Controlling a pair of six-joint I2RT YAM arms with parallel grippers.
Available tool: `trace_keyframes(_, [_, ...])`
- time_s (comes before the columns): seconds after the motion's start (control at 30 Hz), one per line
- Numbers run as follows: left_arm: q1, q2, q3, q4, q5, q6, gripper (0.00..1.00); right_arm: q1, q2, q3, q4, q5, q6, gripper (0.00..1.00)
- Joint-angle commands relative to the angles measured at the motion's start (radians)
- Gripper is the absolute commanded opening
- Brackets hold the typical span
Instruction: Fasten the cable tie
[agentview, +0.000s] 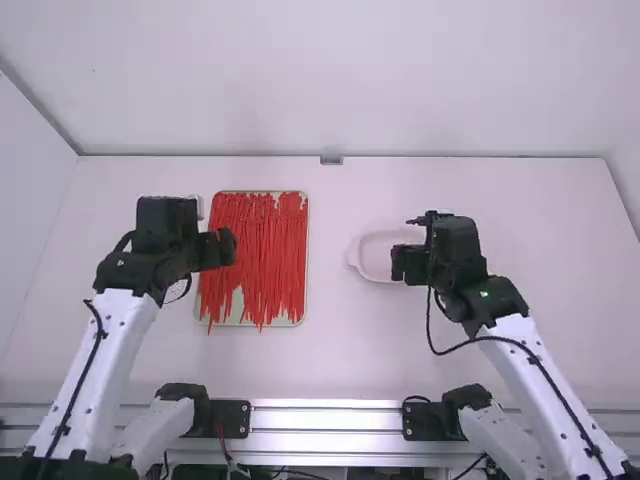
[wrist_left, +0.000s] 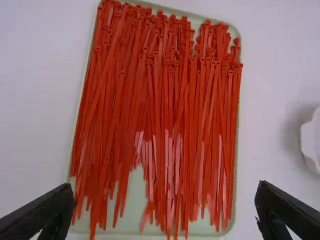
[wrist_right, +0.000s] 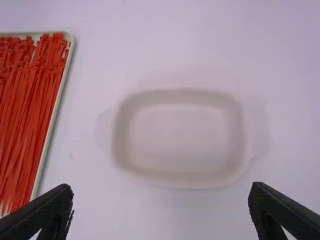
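A heap of orange-red cable ties (agentview: 256, 255) (wrist_left: 160, 125) (wrist_right: 25, 110) lies lengthwise on a pale green tray (agentview: 302, 320) (wrist_left: 130, 190) (wrist_right: 52, 135) left of the table's middle. My left gripper (agentview: 215, 250) (wrist_left: 165, 215) hovers above the tray's left side, open, with nothing between its fingers (wrist_left: 40, 215). My right gripper (agentview: 405, 262) (wrist_right: 160, 215) hangs over a white dish (agentview: 375, 258) (wrist_right: 180, 137) right of the tray, open and holding nothing.
The white dish has two small handles and nothing in it; its edge (wrist_left: 311, 145) appears in the left wrist view. White walls bound the table at the back and left. Bare white tabletop (agentview: 540, 220) surrounds tray and dish.
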Motion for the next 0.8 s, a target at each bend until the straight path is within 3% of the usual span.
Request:
trace_keyframes(0.0, [-0.005,0.022,0.043,-0.016,0.011,-0.021,0.96,0.009,0.021,0.052,-0.006,0.014,0.018,0.96])
trace_keyframes(0.77, [-0.006,0.115,0.086,0.017,0.060,0.030,0.99,0.004,0.048,0.074,0.012,0.013,0.024,0.98])
